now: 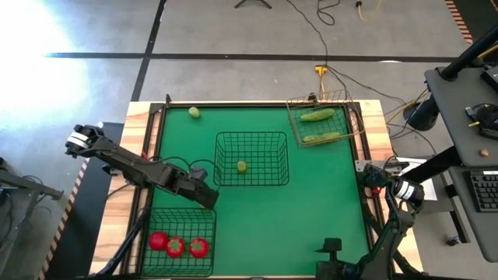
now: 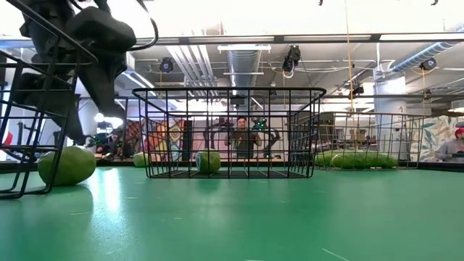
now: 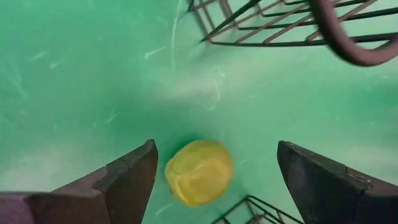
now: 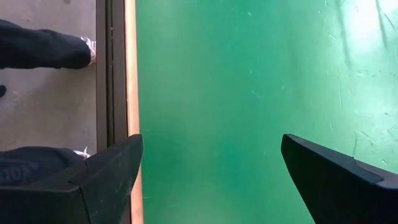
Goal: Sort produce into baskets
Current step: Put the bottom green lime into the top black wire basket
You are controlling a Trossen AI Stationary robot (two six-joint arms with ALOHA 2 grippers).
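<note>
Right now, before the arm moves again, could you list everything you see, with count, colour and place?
Tomatoes: three, red, in the near-left dark basket.
Cucumbers: two, green, in the tan basket at the far right.
Fruits: three, pale yellow-green; one in the middle dark basket, one on the mat near its far-left corner, one on the mat between the left pincer's fingers.
Mat: one, green, covers the table.
People: several, in the room around the table.
Left pincer: open, low over the mat between the two dark baskets.
Right pincer: open, waiting over the mat's near edge.
</note>
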